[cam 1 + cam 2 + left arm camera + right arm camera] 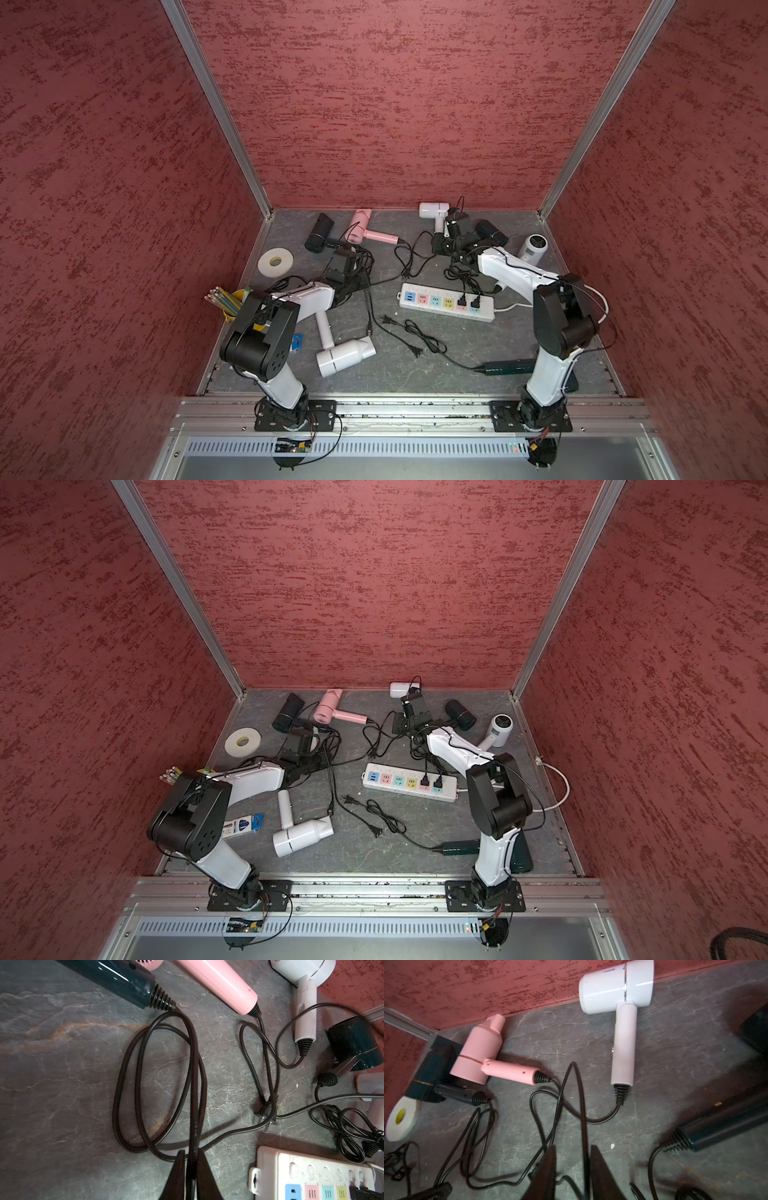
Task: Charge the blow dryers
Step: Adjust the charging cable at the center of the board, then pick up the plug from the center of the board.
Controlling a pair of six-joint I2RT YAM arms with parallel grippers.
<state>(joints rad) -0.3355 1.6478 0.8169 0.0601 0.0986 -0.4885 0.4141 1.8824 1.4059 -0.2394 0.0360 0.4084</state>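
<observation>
Nearest, along the front edge of the tabletop [457,376], both top views show a white blow dryer [345,355] and a dark green blow dryer [511,366]; a pink blow dryer [361,228] lies by the back edge. Left wrist view: the left gripper [191,1152] sits close around a looped cord [193,1084], grip unclear. Right wrist view: the right gripper [573,1147] stands parted around an arching cord [582,1105].

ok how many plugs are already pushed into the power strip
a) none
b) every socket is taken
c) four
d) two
d: in both top views two black plugs sit side by side in the last two sockets at one end of the power strip, while the other sockets have nothing in them.
</observation>
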